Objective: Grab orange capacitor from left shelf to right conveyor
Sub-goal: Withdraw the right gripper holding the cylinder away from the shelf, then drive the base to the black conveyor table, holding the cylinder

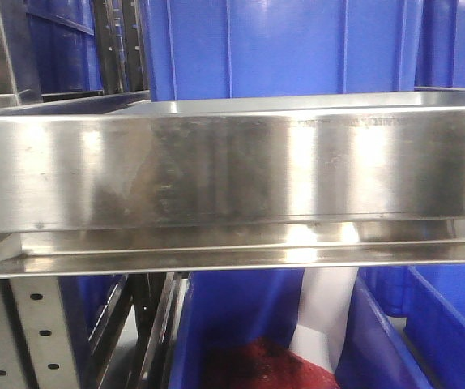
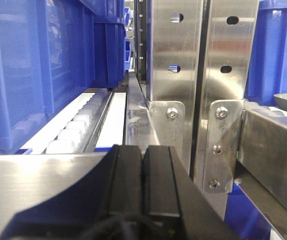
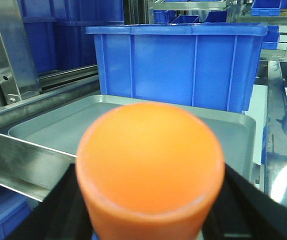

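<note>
The orange capacitor [image 3: 151,160] is blurred close-up, its lower body cut off by the bottom edge.

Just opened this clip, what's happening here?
The right gripper holds the orange capacitor between its fingers, with a silver tray and a blue bin beyond it. The left gripper is shut and empty beside the steel uprights. The front view shows the left shelf. A conveyor is visible, but delivery isn't done.
</note>
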